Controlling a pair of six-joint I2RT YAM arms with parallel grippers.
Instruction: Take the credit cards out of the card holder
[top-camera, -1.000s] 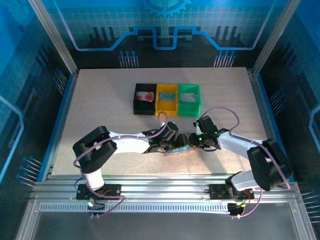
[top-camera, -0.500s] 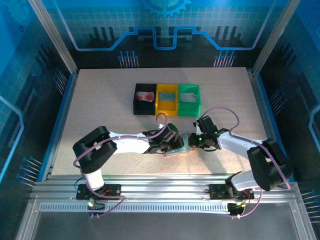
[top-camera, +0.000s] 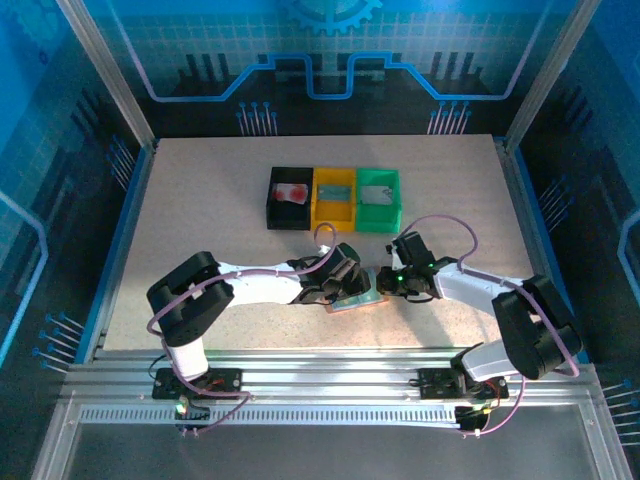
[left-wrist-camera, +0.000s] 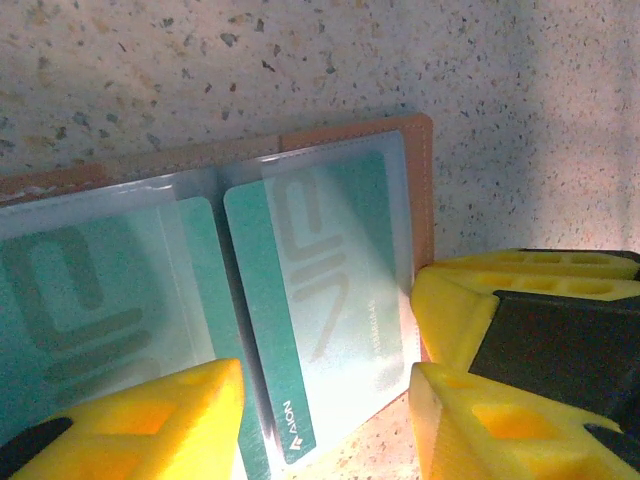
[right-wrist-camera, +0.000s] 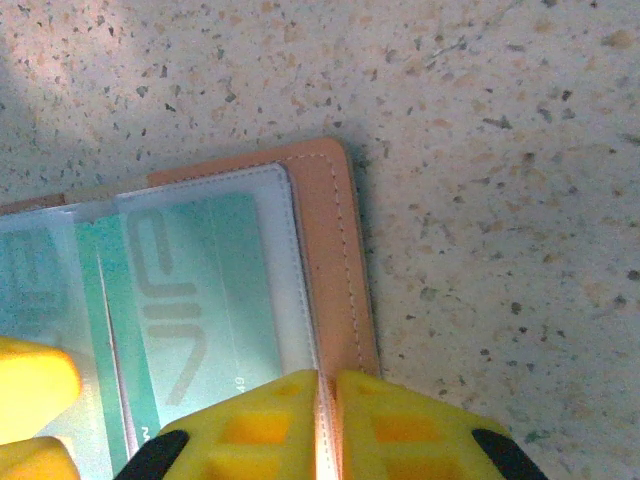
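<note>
The card holder (top-camera: 356, 298), a salmon-pink wallet, lies open on the table between both grippers. Its clear sleeves hold teal credit cards; one card (left-wrist-camera: 320, 290) sits in the right sleeve and another (left-wrist-camera: 90, 310) in the left. My left gripper (left-wrist-camera: 325, 400) (top-camera: 343, 283) hovers close over the wallet, open, its yellow fingers standing at either side of the right card's lower end. My right gripper (right-wrist-camera: 327, 385) (top-camera: 386, 282) is shut on the wallet's salmon right edge (right-wrist-camera: 335, 250), pinning it beside the teal card (right-wrist-camera: 200, 300). No red card shows in the wallet.
A black bin (top-camera: 290, 197), a yellow bin (top-camera: 334, 197) and a green bin (top-camera: 378, 197) stand in a row behind the wallet. The black one holds something red and white. Speckled table lies all around, with metal rails at the near edge.
My left gripper has barely moved, and its jaws have narrowed. The right gripper has kept its hold on the wallet's edge.
</note>
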